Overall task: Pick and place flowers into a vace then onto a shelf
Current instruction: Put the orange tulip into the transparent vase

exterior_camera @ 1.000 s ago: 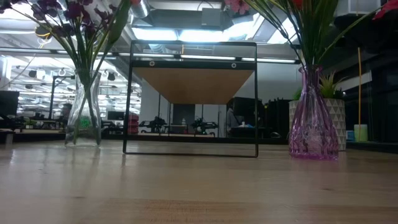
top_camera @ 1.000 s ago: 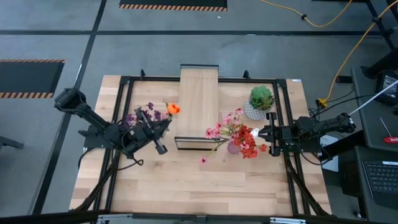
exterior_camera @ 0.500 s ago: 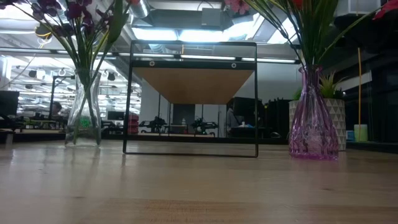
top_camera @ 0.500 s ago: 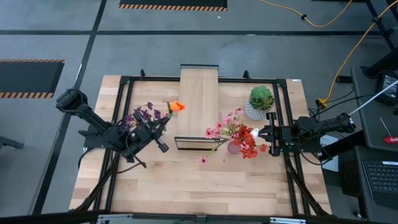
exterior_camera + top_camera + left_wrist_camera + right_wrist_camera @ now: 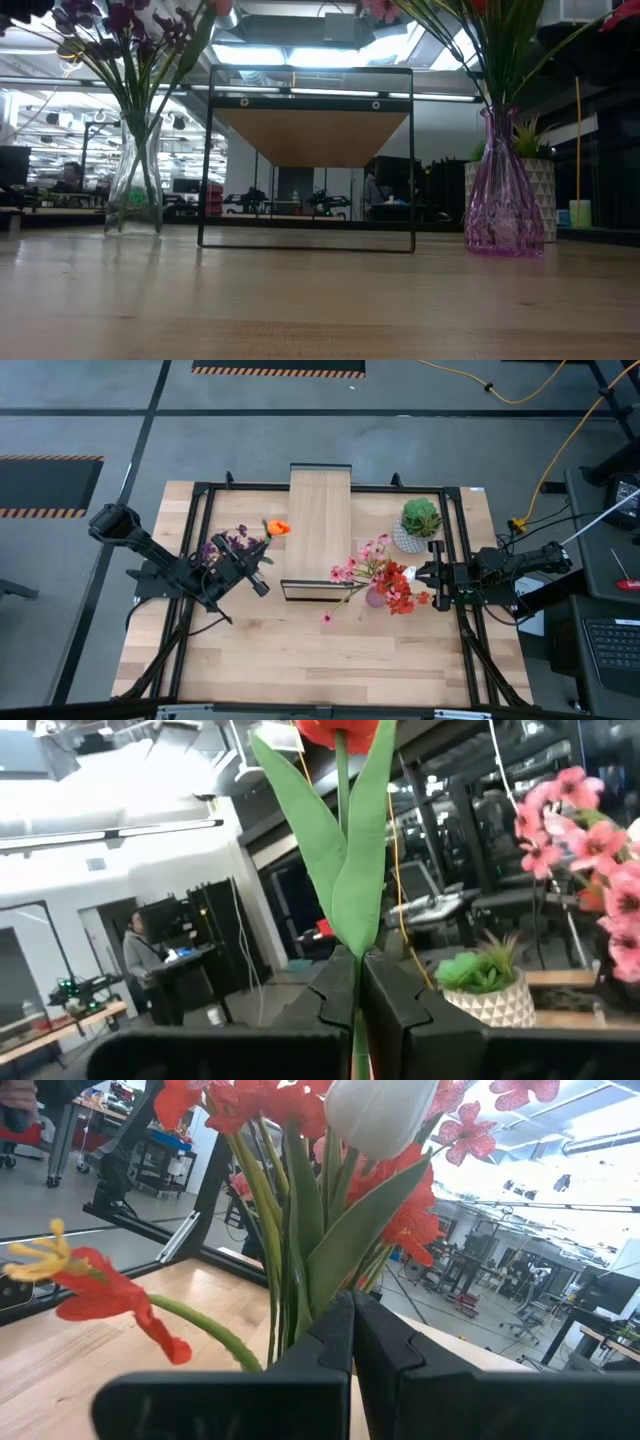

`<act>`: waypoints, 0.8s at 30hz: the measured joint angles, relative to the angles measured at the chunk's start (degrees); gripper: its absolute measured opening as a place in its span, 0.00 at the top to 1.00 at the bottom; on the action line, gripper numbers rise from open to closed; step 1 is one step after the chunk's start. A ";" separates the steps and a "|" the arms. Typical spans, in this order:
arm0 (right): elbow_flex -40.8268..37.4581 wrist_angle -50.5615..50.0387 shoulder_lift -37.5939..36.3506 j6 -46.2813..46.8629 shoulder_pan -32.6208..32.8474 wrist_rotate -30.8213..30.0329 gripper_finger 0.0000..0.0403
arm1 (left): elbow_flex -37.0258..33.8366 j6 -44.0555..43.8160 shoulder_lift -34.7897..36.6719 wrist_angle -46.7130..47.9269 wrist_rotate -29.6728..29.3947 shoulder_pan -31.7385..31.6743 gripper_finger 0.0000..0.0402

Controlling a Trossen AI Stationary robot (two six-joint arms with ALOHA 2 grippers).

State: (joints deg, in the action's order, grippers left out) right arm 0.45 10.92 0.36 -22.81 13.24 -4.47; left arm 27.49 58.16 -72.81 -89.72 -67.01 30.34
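Note:
An orange tulip [image 5: 278, 527] on a green stem stands over the table's left half, with my left gripper [image 5: 258, 558] shut on it. Next to it a clear vase [image 5: 135, 185] holds purple flowers [image 5: 235, 543]. The light-wood shelf [image 5: 320, 525] stands in the middle, toward the far edge. To its right a pink vase [image 5: 503, 190] holds pink blossoms, red blooms and a white bud [image 5: 380, 1115]. My right gripper [image 5: 432, 572] waits shut just right of that bunch, with the white bud's stem between its fingers. My left gripper pinches the tulip's stem and the base of its leaves [image 5: 350, 945] between its two fingers. The fingers come nearly level from the table's left and lie across the stem. The bloom [image 5: 340, 730] stands upright above them; the stem's lower end is hidden.
A round green plant in a white pot [image 5: 420, 525] stands right of the shelf near the far edge. A black frame [image 5: 455, 540] runs around the table top. Bare wood [image 5: 320, 650] lies along the near half of the table.
My left gripper has rolled at the wrist while holding the orange tulip. The bloom has swung slightly right, then back toward the far left, staying above the purple flowers.

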 joint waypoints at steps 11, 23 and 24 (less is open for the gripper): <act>0.00 0.00 0.00 0.00 -0.01 -0.02 0.98 | -1.88 -1.60 0.92 -0.10 1.25 -1.90 0.99; 0.00 0.00 0.00 0.00 -0.01 -0.02 0.98 | -1.88 -2.08 0.87 1.23 -3.06 -0.39 0.99; 0.00 0.00 0.00 0.02 -0.01 -0.02 0.98 | -1.88 -2.08 0.87 1.30 -3.12 -0.07 0.99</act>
State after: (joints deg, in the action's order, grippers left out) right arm 0.45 10.92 0.36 -22.79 13.24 -4.49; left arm 25.61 56.07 -71.94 -88.42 -70.14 30.27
